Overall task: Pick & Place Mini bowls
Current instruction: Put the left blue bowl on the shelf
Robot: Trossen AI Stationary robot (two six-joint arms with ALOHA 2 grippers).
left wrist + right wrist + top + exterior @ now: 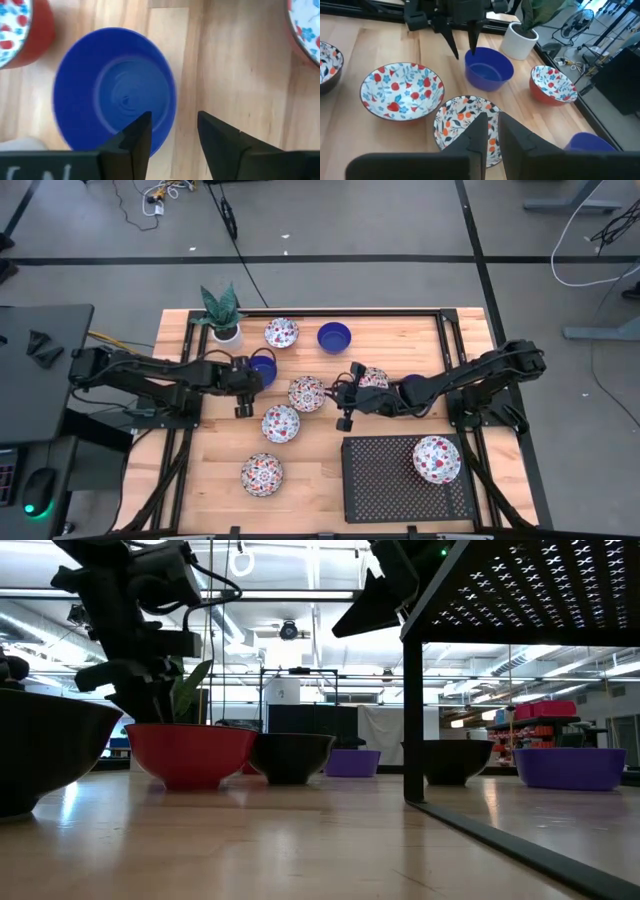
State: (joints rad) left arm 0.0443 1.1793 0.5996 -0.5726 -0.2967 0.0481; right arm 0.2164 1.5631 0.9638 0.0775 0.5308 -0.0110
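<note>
My left gripper [250, 377] hangs open over a blue mini bowl [115, 90] beside the plant pot. One finger [137, 137] stands over the bowl's inside and the other [220, 142] outside its rim; I cannot tell whether they touch it. My right gripper [333, 394] is shut above a floral mini bowl [462, 125] at the table's middle. Other floral bowls [281, 423] [261, 474] [281, 333] and a blue bowl [334, 336] rest on the table. One floral bowl [437, 459] sits on the black perforated platform [385, 480]. Two more bowls [373, 378] [412, 385] lie under the right arm. My right gripper holds nothing and is well above the floral bowl. The fingers slant down from the right. The bowl stands upright with its foot on the table.
A small white pot with a green plant [224, 318] stands at the far left, close to the left gripper. The black platform stands on legs [410, 690] at the near right. Bare wood shows at the near left and the far right.
</note>
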